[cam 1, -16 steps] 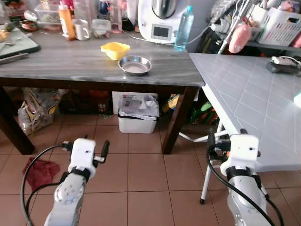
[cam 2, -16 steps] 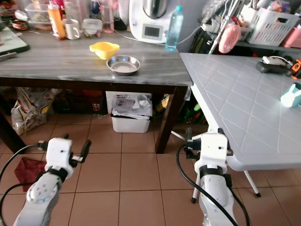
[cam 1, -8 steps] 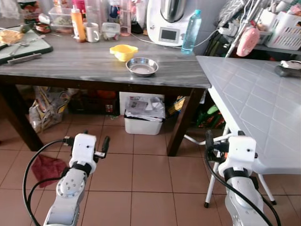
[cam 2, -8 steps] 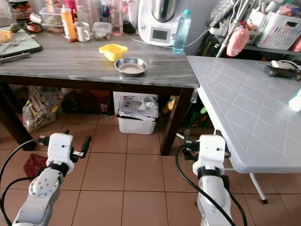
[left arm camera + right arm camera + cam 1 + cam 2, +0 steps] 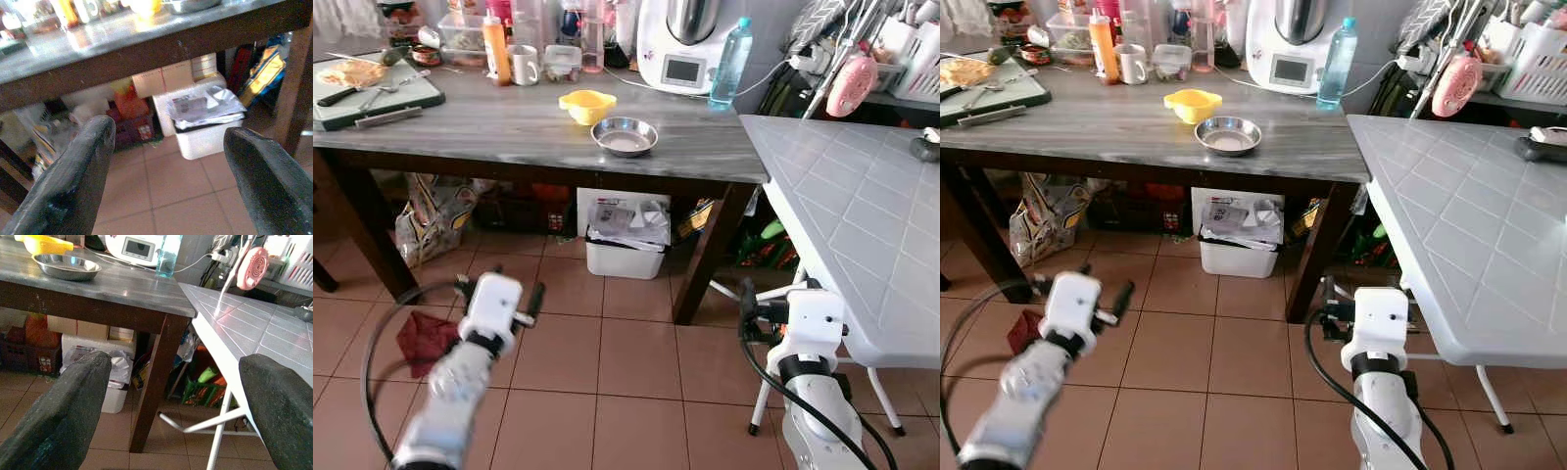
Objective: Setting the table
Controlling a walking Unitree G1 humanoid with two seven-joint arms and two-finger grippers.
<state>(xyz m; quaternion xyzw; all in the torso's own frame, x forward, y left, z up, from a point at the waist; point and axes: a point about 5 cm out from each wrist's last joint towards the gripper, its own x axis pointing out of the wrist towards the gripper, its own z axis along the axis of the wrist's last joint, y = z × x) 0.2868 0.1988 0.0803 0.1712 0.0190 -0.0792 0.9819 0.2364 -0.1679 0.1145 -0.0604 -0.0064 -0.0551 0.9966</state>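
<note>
Ahead, steel bowl (image 5: 625, 136) on wooden table (image 5: 460, 117), well beyond both spread tools

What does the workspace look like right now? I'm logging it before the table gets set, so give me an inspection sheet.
Surface: dark wooden table; white folding table at the right.
Job's things: steel bowl beside yellow bowl, both on the wooden table.
Clutter: cutting board, mug, orange bottle, water bottle, kitchen machine.
Grippers: left pincer and right pincer open, empty, at about table-top height.
Cables: black cables along both arms.
Surroundings: white bin under the table, red cloth on the tiles.
</note>
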